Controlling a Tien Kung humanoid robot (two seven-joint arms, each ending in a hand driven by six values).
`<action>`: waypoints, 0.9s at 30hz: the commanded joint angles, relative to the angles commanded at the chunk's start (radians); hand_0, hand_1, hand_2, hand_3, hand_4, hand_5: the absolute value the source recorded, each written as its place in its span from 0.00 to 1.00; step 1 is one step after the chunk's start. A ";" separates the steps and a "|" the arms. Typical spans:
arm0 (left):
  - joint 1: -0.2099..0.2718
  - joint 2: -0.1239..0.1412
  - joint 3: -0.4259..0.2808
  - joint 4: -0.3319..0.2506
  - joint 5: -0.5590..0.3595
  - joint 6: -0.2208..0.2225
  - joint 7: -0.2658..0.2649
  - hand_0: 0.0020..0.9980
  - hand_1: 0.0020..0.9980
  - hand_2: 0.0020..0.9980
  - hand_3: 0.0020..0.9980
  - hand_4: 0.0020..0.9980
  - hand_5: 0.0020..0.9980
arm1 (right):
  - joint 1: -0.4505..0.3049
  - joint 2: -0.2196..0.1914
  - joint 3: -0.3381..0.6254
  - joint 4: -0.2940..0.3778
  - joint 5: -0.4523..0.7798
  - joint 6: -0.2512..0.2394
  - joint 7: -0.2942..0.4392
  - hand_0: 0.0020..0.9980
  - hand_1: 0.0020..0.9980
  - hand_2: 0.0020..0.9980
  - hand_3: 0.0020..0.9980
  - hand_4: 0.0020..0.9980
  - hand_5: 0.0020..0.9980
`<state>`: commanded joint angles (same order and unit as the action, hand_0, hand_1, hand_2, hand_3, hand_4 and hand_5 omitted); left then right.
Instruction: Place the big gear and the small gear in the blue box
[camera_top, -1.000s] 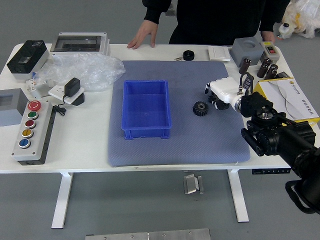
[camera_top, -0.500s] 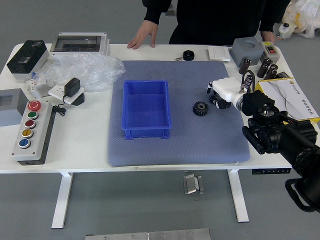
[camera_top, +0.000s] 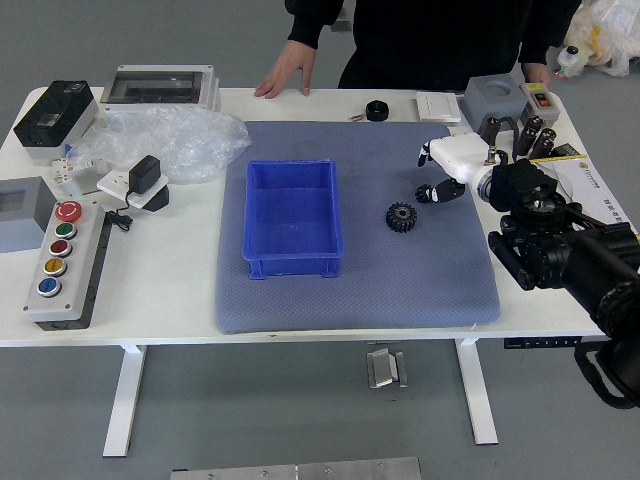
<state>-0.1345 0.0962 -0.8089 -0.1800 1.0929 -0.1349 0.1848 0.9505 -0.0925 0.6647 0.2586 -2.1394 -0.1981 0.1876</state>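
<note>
right robot hand (camera_top: 464, 162) over the table (camera_top: 160, 290) from its right edge, fingers spread — one blue box (camera_top: 293, 222), one black gear (camera_top: 401, 217) clearly visible.

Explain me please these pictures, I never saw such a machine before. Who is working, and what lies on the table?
The machine is a humanoid robot. All pictures come from one camera, high on its side of the white table, looking down and forward. Its right hand reaches in from the right; its left arm is out of view. On a blue-grey mat are a blue box and, outside it, a black gear. The right hand holds nothing. To the left lie a button panel and clear plastic wrapping. A person stands opposite, one hand at the table's far edge.
</note>
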 joint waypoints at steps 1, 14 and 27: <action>0.000 0.000 0.000 0.000 0.000 0.000 0.000 0.91 0.90 0.87 0.88 0.80 0.34 | -0.001 -0.001 -0.002 0.001 0.003 0.002 0.000 0.60 0.57 0.71 0.71 0.75 0.25; -0.002 -0.001 0.004 0.000 0.003 -0.001 0.001 0.91 0.89 0.87 0.88 0.80 0.34 | -0.017 0.012 -0.017 -0.004 0.026 0.015 0.000 0.60 0.56 0.70 0.71 0.76 0.25; -0.012 -0.008 0.007 0.000 0.015 -0.004 0.003 0.91 0.90 0.87 0.88 0.80 0.34 | -0.033 0.049 0.052 -0.042 -0.024 -0.010 0.009 0.59 0.55 0.70 0.70 0.74 0.24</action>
<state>-0.1463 0.0887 -0.8021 -0.1800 1.1084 -0.1387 0.1882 0.9174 -0.0430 0.7171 0.2167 -2.1632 -0.2081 0.1964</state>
